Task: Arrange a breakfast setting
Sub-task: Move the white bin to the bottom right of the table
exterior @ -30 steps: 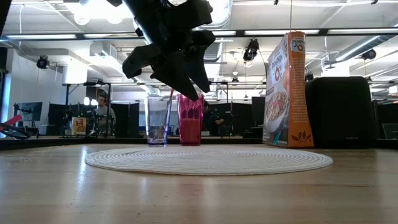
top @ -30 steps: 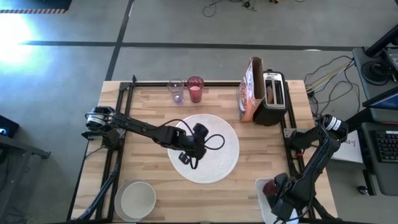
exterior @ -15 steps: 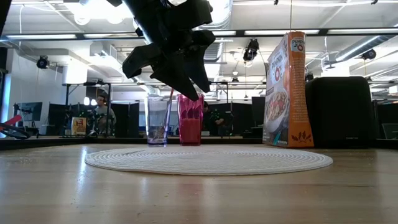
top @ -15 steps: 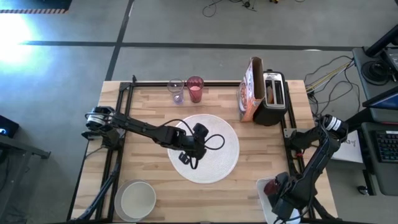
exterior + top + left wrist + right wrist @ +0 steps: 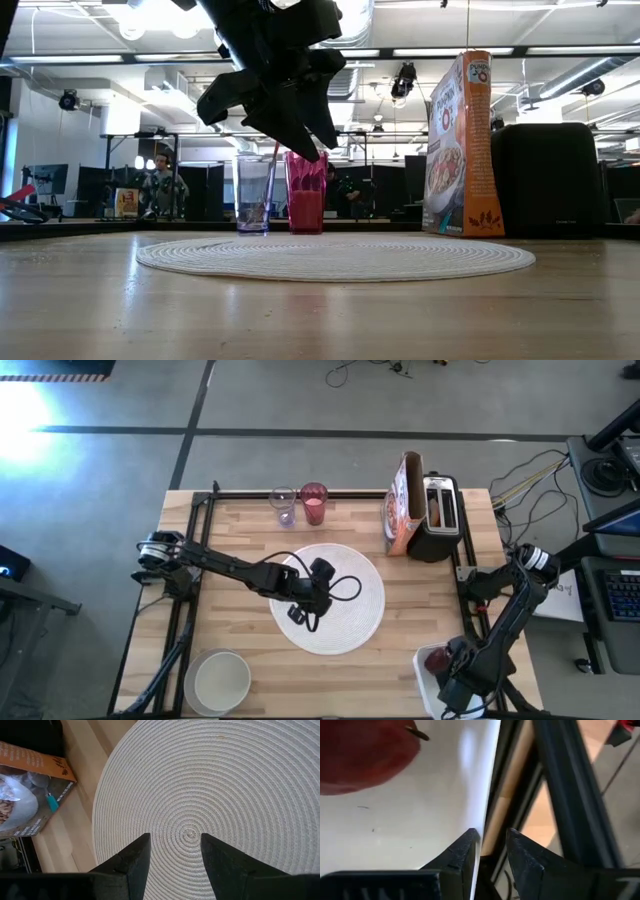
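Note:
The round white ribbed placemat (image 5: 345, 575) lies flat in the middle of the table. My left gripper (image 5: 175, 845) hangs open above its centre, slanting down, with nothing between its fingers. At the near right corner a small red fruit (image 5: 365, 755) lies in a white tub (image 5: 420, 820). My right gripper (image 5: 492, 837) is there with a narrow gap between its fingers, one on either side of the tub's rim (image 5: 487, 780). A pink-red tumbler (image 5: 313, 505) stands at the far edge. A white bowl (image 5: 220, 678) sits at the near left. My right gripper comes down on the tub's rim from above, slanting, one finger (image 5: 465, 845) over the tub's inside and the other outside. I cannot tell whether either finger touches the rim. The tub rests at the table's corner.
A clear glass (image 5: 283, 505) stands beside the tumbler. A cereal box (image 5: 403, 505) and a black-and-silver toaster (image 5: 440, 510) stand at the far right. Bare wood lies between the placemat and the tub. People show in the room beyond the table.
My right gripper has tipped a little over the tub, and more of the red fruit shows beside it in the high view.

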`<state>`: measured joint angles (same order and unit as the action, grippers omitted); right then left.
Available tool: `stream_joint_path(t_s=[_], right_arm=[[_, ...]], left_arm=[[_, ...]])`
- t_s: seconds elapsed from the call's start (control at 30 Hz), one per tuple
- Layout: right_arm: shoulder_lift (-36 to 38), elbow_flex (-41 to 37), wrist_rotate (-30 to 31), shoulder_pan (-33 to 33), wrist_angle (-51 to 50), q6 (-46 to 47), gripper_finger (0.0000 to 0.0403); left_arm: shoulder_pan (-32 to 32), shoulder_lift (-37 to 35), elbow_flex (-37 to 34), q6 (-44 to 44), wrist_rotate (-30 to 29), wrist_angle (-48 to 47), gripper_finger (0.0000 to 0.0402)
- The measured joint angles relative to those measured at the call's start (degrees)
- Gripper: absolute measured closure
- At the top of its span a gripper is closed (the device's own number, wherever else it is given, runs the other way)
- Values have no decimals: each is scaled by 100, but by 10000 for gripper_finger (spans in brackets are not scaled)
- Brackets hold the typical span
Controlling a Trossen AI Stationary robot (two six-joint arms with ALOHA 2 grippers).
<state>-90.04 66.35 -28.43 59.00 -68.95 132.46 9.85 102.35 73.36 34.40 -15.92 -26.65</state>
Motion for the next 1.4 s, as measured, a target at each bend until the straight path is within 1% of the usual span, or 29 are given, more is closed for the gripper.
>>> stream_joint_path(t_s=[0.33,0.43,0.47,0.53,0.6,0.73,0.77,0.8,0.83,0.93,1.03,1.13,1.4], right_arm=[[328,151,-4,-2,-300,112,314],[405,295,266,-2,-450,198,313],[436,342,458,-8,-456,199,313],[476,451,1105,-34,-449,200,313],[487,572,2016,-104,-408,115,315],[485,723,3994,-342,-3,-463,322],[485,716,4368,-415,177,-695,323],[473,700,4587,-496,381,-936,325],[451,678,4673,-593,554,-1169,326],[290,623,4600,-848,749,-1661,329],[93,585,4263,-1018,815,-1987,330],[-51,553,3877,-1064,816,-2057,330],[-94,535,3847,-1067,787,-1872,330]], left_arm=[[-28,2,0,-3,2,3,244],[-39,0,0,-3,2,4,244],[-41,1,0,-3,2,6,244],[-51,2,0,-3,2,9,244],[-65,1,0,-3,2,14,244],[-84,2,0,-5,2,23,244],[-85,2,0,-26,2,22,244],[-90,1,0,-57,2,23,244],[-95,1,0,-73,2,23,244],[-96,2,0,-122,2,21,244],[-96,0,0,-212,2,2,244],[-96,2,0,-230,2,-70,244],[-96,2,0,-228,2,-93,244]])
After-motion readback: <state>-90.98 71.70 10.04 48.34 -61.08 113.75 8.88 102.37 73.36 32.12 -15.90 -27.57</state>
